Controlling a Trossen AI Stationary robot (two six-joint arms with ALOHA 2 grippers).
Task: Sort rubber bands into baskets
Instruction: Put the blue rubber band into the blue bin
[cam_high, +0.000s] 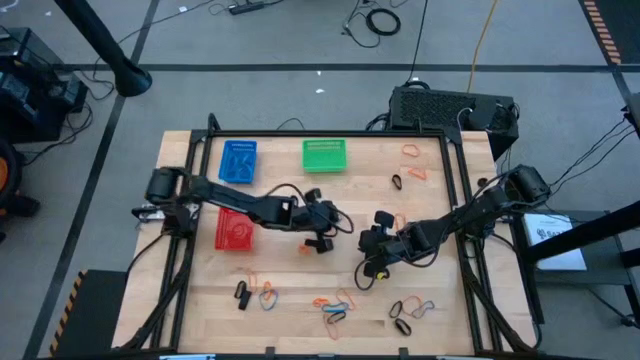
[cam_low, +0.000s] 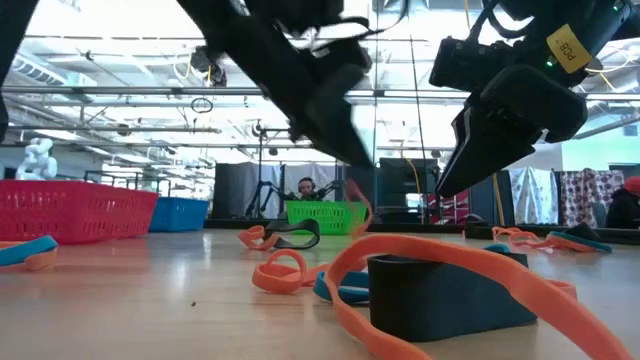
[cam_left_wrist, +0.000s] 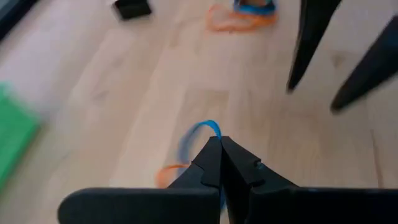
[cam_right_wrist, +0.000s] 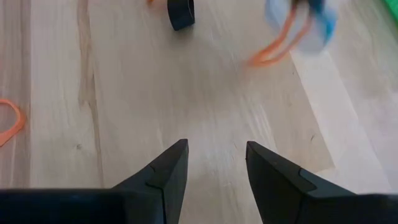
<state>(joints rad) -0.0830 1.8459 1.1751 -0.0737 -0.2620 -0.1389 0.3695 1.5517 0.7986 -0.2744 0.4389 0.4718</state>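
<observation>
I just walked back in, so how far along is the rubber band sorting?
Early on. The red basket and blue basket seem to hold a few bands. The left gripper is shut on a blue rubber band with an orange one; the right gripper hangs open. Many loose bands remain on the table.

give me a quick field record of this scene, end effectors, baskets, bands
left end effector: shut on a thin blue rubber band, with an orange band hanging by it, over mid table
right end effector: open, empty, over bare wood
baskets: blue plastic mesh basket and green one at the far edge, red one nearer, under the left arm
loose bands: orange, blue and black loops along the near edge and some at the far right corner
</observation>
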